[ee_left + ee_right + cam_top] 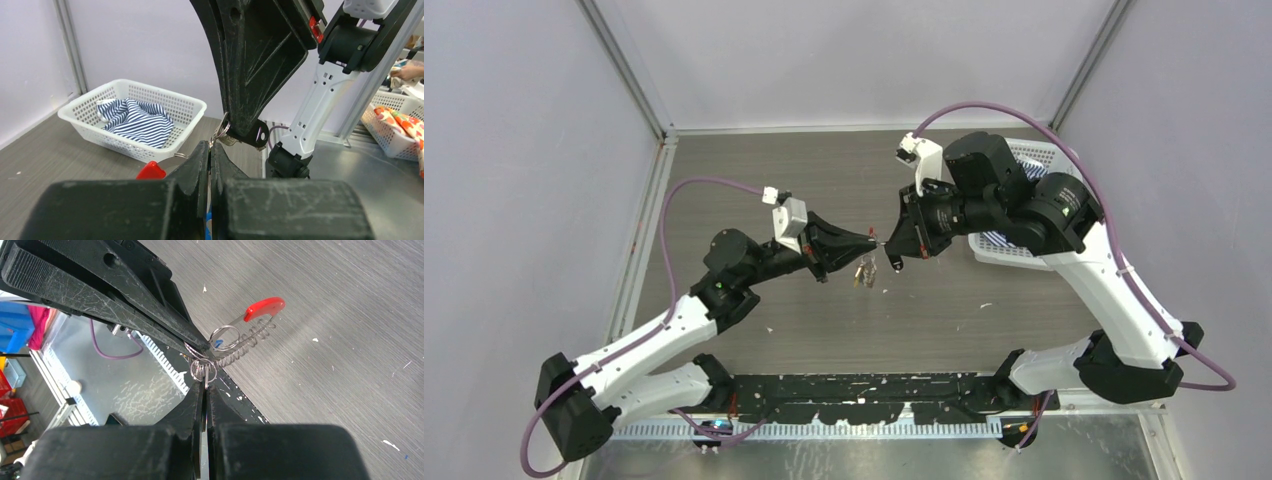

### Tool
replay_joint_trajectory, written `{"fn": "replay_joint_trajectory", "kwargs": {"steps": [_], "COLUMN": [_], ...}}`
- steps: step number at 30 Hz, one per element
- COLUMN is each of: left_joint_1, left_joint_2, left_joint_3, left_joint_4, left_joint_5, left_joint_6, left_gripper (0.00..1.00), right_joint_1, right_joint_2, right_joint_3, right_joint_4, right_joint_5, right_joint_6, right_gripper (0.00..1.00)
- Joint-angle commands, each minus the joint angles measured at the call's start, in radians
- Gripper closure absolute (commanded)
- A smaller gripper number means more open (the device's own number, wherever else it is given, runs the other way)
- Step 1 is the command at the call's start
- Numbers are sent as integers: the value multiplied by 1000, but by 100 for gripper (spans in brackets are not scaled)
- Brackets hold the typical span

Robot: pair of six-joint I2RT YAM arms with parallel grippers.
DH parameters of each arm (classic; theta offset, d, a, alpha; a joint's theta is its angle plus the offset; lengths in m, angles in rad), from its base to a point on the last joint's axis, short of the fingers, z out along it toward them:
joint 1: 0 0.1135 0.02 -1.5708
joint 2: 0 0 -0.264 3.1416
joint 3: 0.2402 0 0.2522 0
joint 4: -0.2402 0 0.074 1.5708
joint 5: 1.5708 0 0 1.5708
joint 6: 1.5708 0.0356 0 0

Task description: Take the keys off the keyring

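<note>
Both grippers meet tip to tip above the middle of the table. My left gripper (pixel 872 240) (pixel 210 149) is shut on a thin silver ring of the keyring (pixel 224 336). The keyring's coiled silvery part (pixel 240 349) and red section (pixel 264 307) (pixel 151 171) hang beside its tips. My right gripper (pixel 887 244) (pixel 205 386) is shut on a thin key at a small ring. The black-headed key (pixel 259 135) (pixel 894 264) sticks out at the right gripper's tip, with a silver key (pixel 226 139) beside it. A small bunch of metal (pixel 864 271) dangles under the grippers.
A white plastic basket (pixel 1036 158) (pixel 192 107) holding a blue-and-white striped cloth (pixel 137 120) stands at the back right, partly under the right arm. Grey walls enclose the table on three sides. A black rail (pixel 864 388) runs along the near edge.
</note>
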Motion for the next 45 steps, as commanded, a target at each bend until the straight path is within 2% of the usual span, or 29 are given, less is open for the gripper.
{"fn": "replay_joint_trajectory", "kwargs": {"steps": [1, 6, 15, 20, 21, 22, 25, 27, 28, 36, 39, 43, 45], "left_joint_1": [24, 27, 28, 29, 29, 29, 30, 30, 30, 29, 29, 28, 27], "left_joint_2": [-24, -21, 44, 80, 83, 82, 66, 48, 37, -47, -58, -64, -61], "left_joint_3": [48, 69, 150, 176, 177, 174, 161, 153, 150, 129, 130, 132, 133], "left_joint_4": [-147, -217, -322, -335, -333, -330, -319, -320, -324, -361, -353, -334, -336], "left_joint_5": [-52, -10, 159, 197, 181, 156, 109, 81, 69, -18, 15, 46, 49], "left_joint_6": [109, 137, 162, 160, 156, 152, 154, 161, 167, 223, 223, 208, 206], "left_gripper": [100, 100, 100, 100, 94, 81, 58, 44, 42, 42, 44, 57, 58], "right_joint_1": [1, 2, 1, 2, 1, 2, 1, 1, 2, 2, 2, 2, 1], "right_joint_2": [-31, -23, 0, 21, 25, 26, 29, 33, 34, 68, 82, 115, 131], "right_joint_3": [74, 93, 130, 167, 172, 175, 175, 174, 174, 194, 206, 237, 256], "right_joint_4": [-66, -74, -69, -88, -92, -94, -99, -103, -104, -118, -124, -137, -146], "right_joint_5": [20, 31, 15, -4, -5, -4, 4, 8, 10, 29, 41, 64, 73], "right_joint_6": [-20, -18, -22, -32, -32, -32, -27, -24, -23, -10, -3, 15, 23], "right_gripper": [99, 99, 99, 99, 99, 99, 99, 99, 99, 99, 99, 99, 99]}}
